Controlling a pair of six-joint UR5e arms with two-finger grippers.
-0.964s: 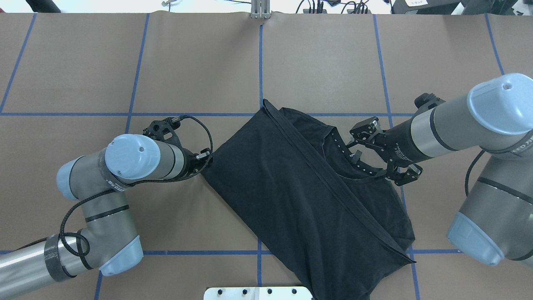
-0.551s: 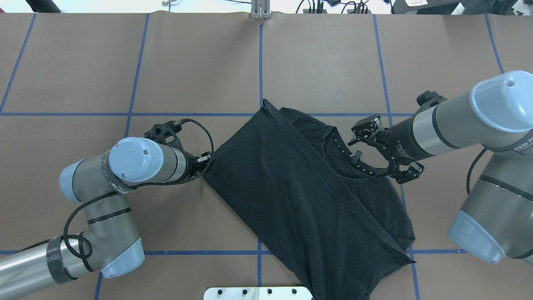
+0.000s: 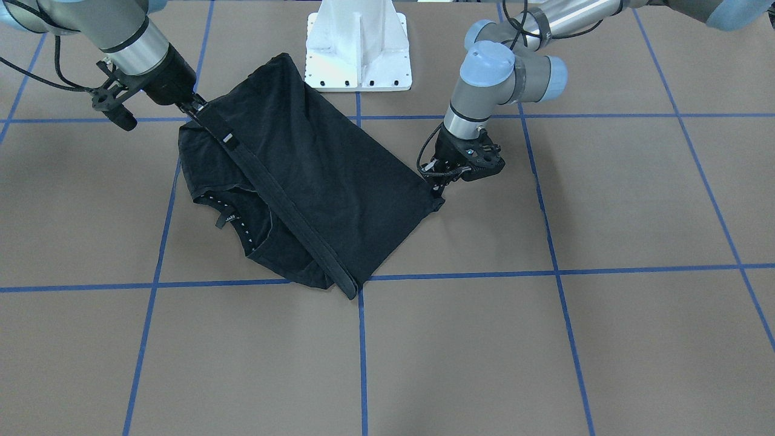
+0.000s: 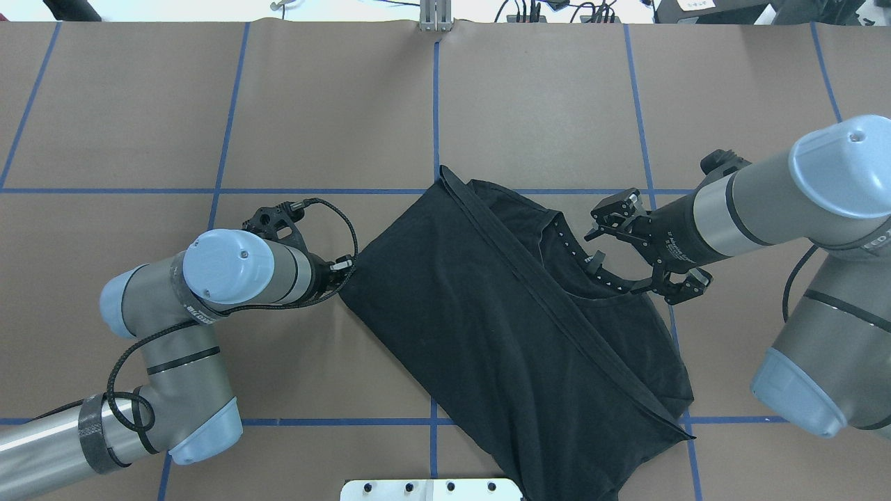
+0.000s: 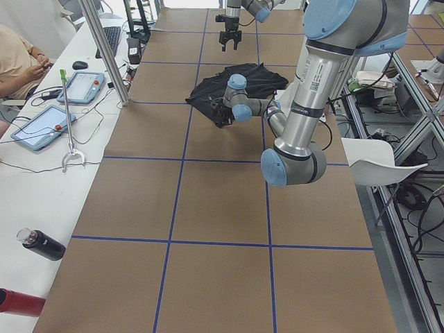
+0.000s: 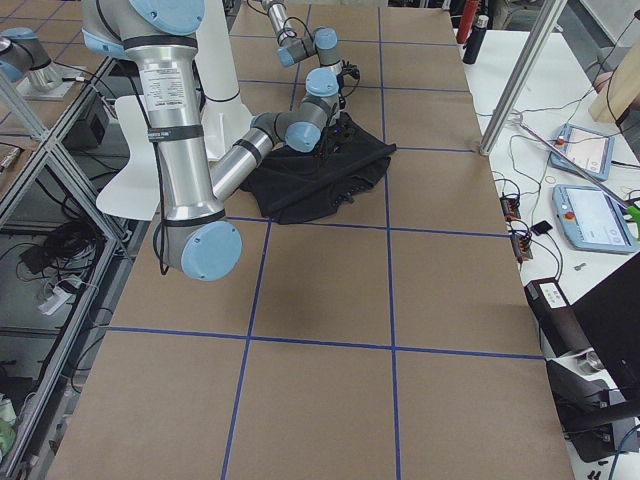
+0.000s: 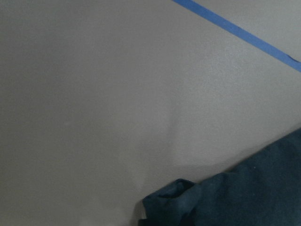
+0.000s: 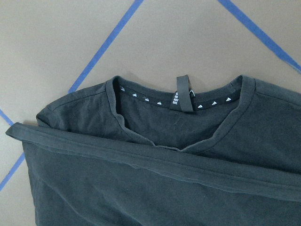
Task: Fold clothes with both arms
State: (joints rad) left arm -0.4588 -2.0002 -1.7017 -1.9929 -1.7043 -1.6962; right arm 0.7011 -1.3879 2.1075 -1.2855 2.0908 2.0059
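Black T-shirt (image 4: 501, 313), partly folded. Its hem band (image 4: 557, 306) runs diagonally across, with the white-marked collar (image 4: 592, 268) exposed. It lies mid-table (image 4: 557, 104), stopping short of the robot-side edge.

Overhead: left gripper (image 4: 342, 267) is low and pinches the shirt's left corner. Right gripper (image 4: 623, 254) is over the collar, jaws spread.

Front view: left arm (image 3: 484, 79) has its elbow bent and its wrist angled down to that corner.

Right wrist view: collar and neck tab (image 8: 182, 94) lie flat.

Left wrist view: bunched fabric at the bottom edge.

Brown tabletop (image 4: 334, 104) gridded with blue tape lines (image 4: 436, 104).
White side bench (image 5: 28, 208) carries two tablets (image 5: 40, 127); a white chair (image 5: 378, 163) stands opposite.
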